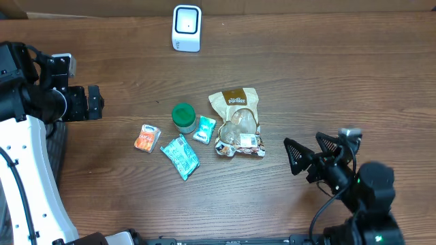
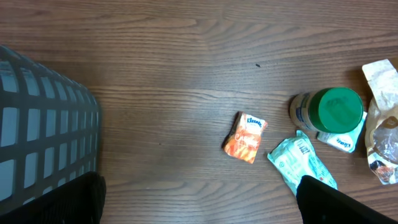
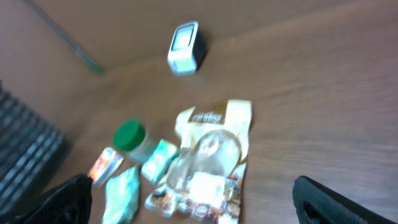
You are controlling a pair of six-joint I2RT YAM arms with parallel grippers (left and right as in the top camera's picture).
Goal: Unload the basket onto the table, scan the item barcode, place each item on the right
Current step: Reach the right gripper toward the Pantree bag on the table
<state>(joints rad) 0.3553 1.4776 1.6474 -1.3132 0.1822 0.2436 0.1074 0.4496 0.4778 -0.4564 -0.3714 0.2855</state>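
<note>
Looking down on a brown wooden table [image 1: 327,82] with a small cluster of goods at its middle; noting a tan snack bag [image 1: 237,122] with a brown band, white lettering too small to read, a clear window below and a printed label at its near end; just left of it, a jar with a green lid [image 1: 183,117]; between jar and bag, a small teal sachet [image 1: 204,129]; nearer the front, a larger teal packet [image 1: 180,156] with a barcode facing up near one corner; left of that, slightly apart, an orange tissue pack [image 1: 146,138] marked "Kleenex"; cannot tell which of these is meant for scanning. Finding the white scanner [image 1: 187,28] at the far edge, well apart from the cluster. Holding nothing: left gripper [image 1: 95,102] at the table's left side near a grey mesh basket [image 2: 37,124], jaws spread wide; right gripper [image 1: 293,158] at the front right, jaws likewise wide apart, pointed toward the snack bag, touching none of the goods.
</note>
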